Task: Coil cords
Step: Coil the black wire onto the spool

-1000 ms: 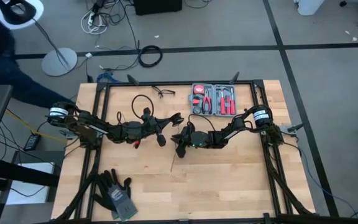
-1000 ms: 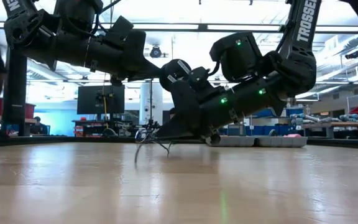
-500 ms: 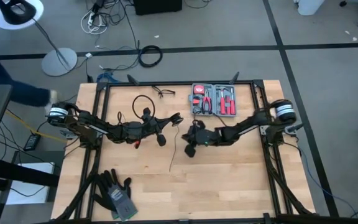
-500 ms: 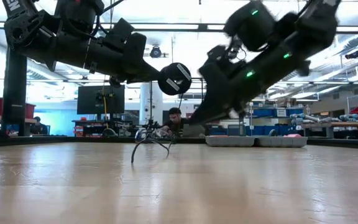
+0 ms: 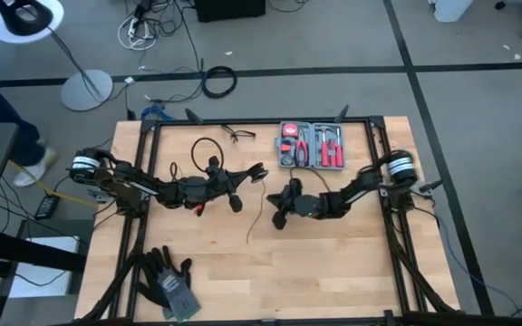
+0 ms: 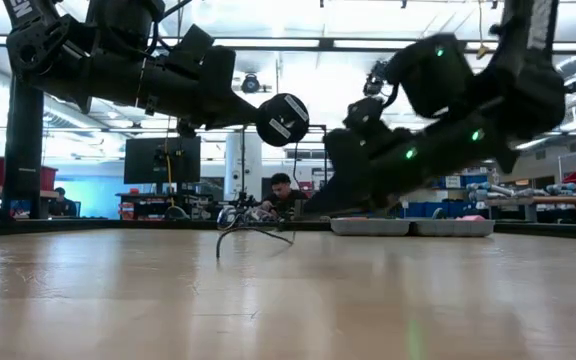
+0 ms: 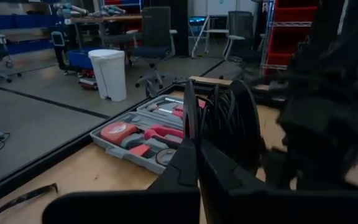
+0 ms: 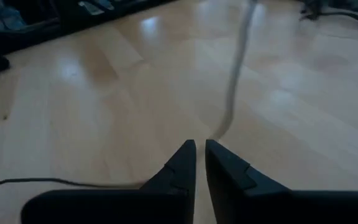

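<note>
The cord is a thin black cable. A loose stretch point(image 5: 254, 226) lies on the wooden table, and a wound ring of turns point(image 7: 229, 124) with the round black puck point(image 6: 281, 120) hangs above mid-table. My left gripper point(image 5: 259, 172) reaches in level from the table's left and is shut at that ring. My right gripper point(image 5: 277, 215) comes in low from the table's right, slanting down. Its fingers point(image 8: 199, 155) are almost together just short of the cord point(image 8: 232, 93). My left gripper is shut, level from the table's left, on the wound end of the cord point(image 7: 190, 109). The ring and the puck stand just past its fingertips, clear of the table. Which strand is pinched the fingers hide. My right gripper is just short of the loose cord point(image 8: 216, 132), slanting down from the table's right. One stretch runs ahead over the wood and another point(image 8: 55, 182) trails off sideways on the table. The fingers cover the stretch between.
An open grey tool case point(image 5: 311, 145) lies at the far edge, with a small glasses-like wire item point(image 5: 238, 134) to its left. A loose black loop point(image 5: 208, 149) rests behind the left arm. Grey gloves point(image 5: 166, 281) sit near the front left corner. A person point(image 6: 280, 188) is far behind the table.
My right gripper has moved toward the table's right edge, away from the left gripper, rising a little. The loose cord on the table now stretches farther toward the right gripper.
</note>
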Tool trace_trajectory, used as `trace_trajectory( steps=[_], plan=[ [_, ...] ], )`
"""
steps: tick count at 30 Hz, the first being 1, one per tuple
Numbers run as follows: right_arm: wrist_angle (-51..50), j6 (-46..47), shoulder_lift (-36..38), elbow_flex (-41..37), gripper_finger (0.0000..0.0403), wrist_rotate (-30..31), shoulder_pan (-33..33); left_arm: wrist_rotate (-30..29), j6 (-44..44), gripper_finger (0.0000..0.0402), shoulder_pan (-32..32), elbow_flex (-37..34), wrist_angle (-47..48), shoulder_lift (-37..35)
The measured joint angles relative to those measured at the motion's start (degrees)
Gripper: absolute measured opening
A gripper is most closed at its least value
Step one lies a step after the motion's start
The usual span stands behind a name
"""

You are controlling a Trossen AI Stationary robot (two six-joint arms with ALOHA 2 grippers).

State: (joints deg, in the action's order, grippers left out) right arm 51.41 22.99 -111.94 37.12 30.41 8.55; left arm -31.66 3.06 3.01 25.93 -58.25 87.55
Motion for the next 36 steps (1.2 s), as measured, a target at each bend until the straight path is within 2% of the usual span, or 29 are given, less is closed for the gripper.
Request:
trace_trajectory(
  steps=[4, 8, 15, 19, 24, 32, 36],
  plan=[
    [4.68, -1.56, -6.19, 2.98, 0.0057, -0.12, -0.19, 0.04, -1.20, 0.0000, 0.00, -0.02, -0.73, 0.00],
    [4.45, -2.17, -7.85, 4.19, 0.0077, 0.23, -0.30, 0.59, -1.30, 0.0000, 0.00, 0.03, -0.21, 0.00],
    [3.89, -7.90, -5.28, 3.68, 0.0091, 0.87, 0.47, 0.52, -1.33, 0.0000, 0.00, -0.02, 1.08, 0.00],
    [2.87, -11.20, -2.37, 2.11, 0.0088, 4.50, 1.38, 0.40, -1.35, 0.0000, 0.00, 0.00, 1.40, 0.00],
    [1.43, -10.36, -0.69, 0.30, 0.0087, 8.97, 1.56, 0.41, -1.43, 0.0000, 0.00, 0.00, 1.44, 0.00],
    [1.49, -7.57, -0.86, 0.27, 0.0085, 3.43, -0.65, 0.42, -1.56, 0.0000, 0.00, -0.01, -0.37, 0.00],
    [0.97, -5.91, -1.27, 0.39, 0.0086, 2.89, -1.67, 0.41, -2.69, 0.0000, 0.00, 0.00, -1.26, 0.00]
  ],
)
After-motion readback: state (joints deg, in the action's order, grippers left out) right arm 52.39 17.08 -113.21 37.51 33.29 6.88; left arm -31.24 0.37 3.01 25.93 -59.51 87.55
